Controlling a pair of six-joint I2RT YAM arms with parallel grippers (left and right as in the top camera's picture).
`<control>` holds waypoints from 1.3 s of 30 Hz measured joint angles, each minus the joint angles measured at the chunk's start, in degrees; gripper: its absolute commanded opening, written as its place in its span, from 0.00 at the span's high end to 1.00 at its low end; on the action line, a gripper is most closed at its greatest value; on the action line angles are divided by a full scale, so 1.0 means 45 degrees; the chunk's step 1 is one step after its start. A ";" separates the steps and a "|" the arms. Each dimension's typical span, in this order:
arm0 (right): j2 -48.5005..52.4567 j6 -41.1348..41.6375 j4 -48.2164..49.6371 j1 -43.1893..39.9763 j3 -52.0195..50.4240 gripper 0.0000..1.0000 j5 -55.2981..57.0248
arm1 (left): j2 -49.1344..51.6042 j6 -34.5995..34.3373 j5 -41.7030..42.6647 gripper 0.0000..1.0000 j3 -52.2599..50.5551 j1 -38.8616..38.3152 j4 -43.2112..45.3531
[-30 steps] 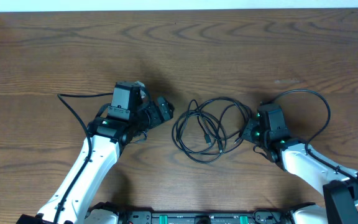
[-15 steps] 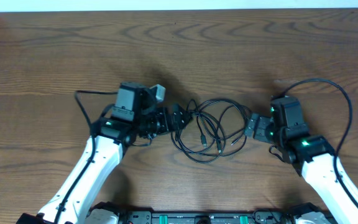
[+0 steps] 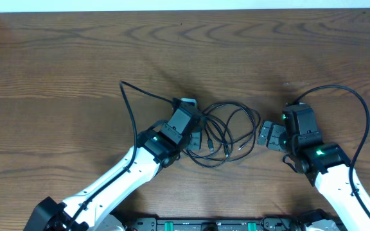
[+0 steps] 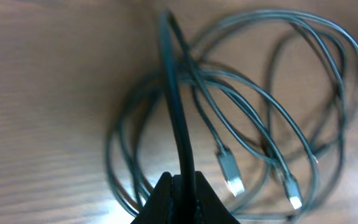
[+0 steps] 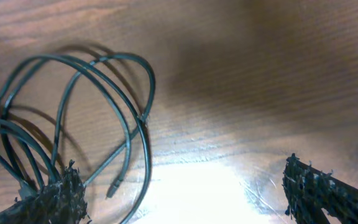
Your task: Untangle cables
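Observation:
A tangle of thin black cables lies in overlapping loops at the table's middle, with small plug ends inside the loops. My left gripper hovers above the pile's left edge. In the left wrist view it is shut on one black strand that runs up out of the jaws. My right gripper stands open just right of the pile. Nothing is between its fingertips; cable loops and a plug tip lie by its left finger.
The left arm's own thicker black cord arcs over the table behind it. The right arm's cord loops to the far right. The wooden table ends at a white strip along the back.
My left arm has swung right over the pile and shut on a strand. My right gripper has opened and drawn back a little to the right of the loops.

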 measured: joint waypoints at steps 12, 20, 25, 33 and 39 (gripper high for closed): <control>0.0000 0.0194 -0.0408 0.0000 0.0000 0.01 -0.0034 | -0.2846 -0.0384 -0.1088 0.92 0.2186 0.0121 -0.0189; 0.0000 0.0398 -0.0389 0.0000 0.0000 0.01 -0.0039 | -0.5387 -0.0427 -0.1171 0.93 0.2977 0.0573 -0.0758; 0.0000 0.0398 -0.0272 0.0000 0.0000 0.01 -0.0656 | -0.6339 -0.0437 -0.1224 0.93 0.3585 0.1078 -0.0209; 0.0000 0.0170 0.1331 0.0000 0.0000 0.01 -0.6149 | -0.7446 -0.0330 -0.1360 0.92 0.4279 0.1452 0.2030; 0.0000 -0.0403 0.2623 0.0039 0.0000 0.01 -1.0754 | -0.7310 -0.0272 -0.1404 0.92 0.4299 0.1491 0.2176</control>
